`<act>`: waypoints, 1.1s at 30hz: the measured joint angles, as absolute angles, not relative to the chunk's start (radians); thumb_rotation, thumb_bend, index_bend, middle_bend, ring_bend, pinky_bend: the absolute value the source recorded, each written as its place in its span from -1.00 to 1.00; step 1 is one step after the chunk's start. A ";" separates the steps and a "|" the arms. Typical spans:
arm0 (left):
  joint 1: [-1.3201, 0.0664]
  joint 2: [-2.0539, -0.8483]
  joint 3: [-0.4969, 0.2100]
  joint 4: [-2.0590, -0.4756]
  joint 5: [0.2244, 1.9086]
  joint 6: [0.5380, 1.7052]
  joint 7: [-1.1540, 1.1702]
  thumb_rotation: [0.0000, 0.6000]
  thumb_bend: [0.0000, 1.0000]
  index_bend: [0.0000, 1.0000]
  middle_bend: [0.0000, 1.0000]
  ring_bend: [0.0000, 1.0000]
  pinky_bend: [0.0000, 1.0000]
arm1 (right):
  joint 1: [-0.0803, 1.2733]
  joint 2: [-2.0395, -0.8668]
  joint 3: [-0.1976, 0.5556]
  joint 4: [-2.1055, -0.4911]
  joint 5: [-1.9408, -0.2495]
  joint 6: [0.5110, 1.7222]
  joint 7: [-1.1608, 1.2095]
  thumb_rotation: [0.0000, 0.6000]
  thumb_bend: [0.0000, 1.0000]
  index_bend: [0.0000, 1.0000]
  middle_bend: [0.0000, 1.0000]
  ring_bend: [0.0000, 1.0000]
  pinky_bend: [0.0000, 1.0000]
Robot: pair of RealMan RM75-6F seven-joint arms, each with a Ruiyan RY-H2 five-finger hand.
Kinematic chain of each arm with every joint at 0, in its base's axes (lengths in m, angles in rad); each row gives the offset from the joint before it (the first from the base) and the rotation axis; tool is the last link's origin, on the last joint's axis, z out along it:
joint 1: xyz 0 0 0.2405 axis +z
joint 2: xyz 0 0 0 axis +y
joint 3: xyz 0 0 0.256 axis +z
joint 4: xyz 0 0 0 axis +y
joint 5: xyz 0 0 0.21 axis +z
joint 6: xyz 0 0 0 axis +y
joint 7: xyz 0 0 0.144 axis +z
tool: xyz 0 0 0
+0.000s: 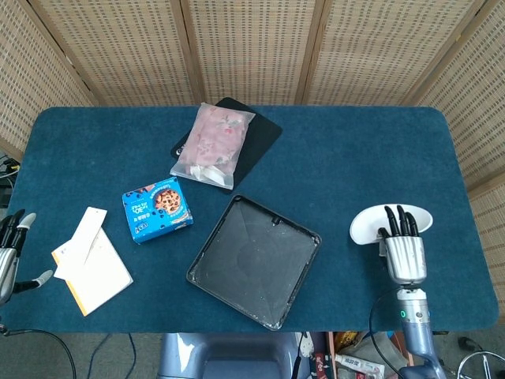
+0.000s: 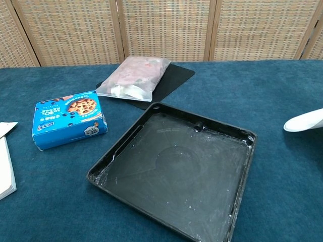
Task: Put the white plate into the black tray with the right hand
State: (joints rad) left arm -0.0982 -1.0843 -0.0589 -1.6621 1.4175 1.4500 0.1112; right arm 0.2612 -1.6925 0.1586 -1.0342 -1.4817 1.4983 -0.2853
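Observation:
The white plate point(image 1: 379, 224) is lifted and tilted at the right side of the table; its edge also shows at the chest view's right border as the white plate point(image 2: 304, 121). My right hand point(image 1: 404, 249) holds it from the near side, dark fingers over its rim. The black tray point(image 1: 254, 260) lies empty and flat at the centre front, seen closer as the black tray point(image 2: 176, 174) in the chest view, left of the plate. My left hand point(image 1: 9, 257) hangs at the table's left edge, holding nothing, fingers apart.
A blue cookie box point(image 1: 157, 208) lies left of the tray. A pink bag point(image 1: 213, 144) rests on a black mat point(image 1: 260, 134) behind it. A notepad with a white card point(image 1: 91, 260) sits at the front left. Wicker screens stand behind the table.

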 measured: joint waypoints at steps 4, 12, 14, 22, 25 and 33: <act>-0.101 -1.083 -0.060 -1.661 1.415 1.445 0.108 1.00 -1.00 -1.00 -1.00 -1.00 -1.00 | 0.283 -1.657 0.175 -1.051 -1.517 1.534 -0.266 1.00 0.25 0.28 -0.73 -1.00 -0.72; -0.106 -1.082 -0.064 -1.659 1.402 1.433 0.104 1.00 -1.00 -1.00 -1.00 -1.00 -1.00 | 0.384 -1.558 0.229 -1.187 -1.593 1.548 -0.250 1.00 0.25 0.28 -0.73 -1.00 -0.72; -0.108 -1.082 -0.067 -1.658 1.395 1.427 0.102 1.00 -1.00 -1.00 -1.00 -1.00 -1.00 | 0.409 -1.539 0.242 -1.236 -1.595 1.527 -0.245 1.00 0.24 0.28 -0.73 -1.00 -0.72; -0.119 -1.085 -0.078 -1.646 1.358 1.400 0.100 1.00 -1.00 -1.00 -1.00 -1.00 -1.00 | 0.537 -1.476 0.294 -1.431 -1.558 1.330 -0.213 1.00 0.25 0.28 -0.73 -1.00 -0.72; -0.127 -1.089 -0.084 -1.638 1.338 1.382 0.102 1.00 -1.00 -1.00 -1.00 -1.00 -1.00 | 0.604 -1.474 0.305 -1.475 -1.547 1.245 -0.196 1.00 0.25 0.29 -0.73 -1.00 -0.72; -0.148 -1.103 -0.095 -1.619 1.291 1.336 0.119 1.00 -1.00 -1.00 -1.00 -1.00 -1.00 | 0.753 -1.563 0.295 -1.477 -1.579 1.139 -0.128 1.00 0.25 0.29 -0.70 -1.00 -0.72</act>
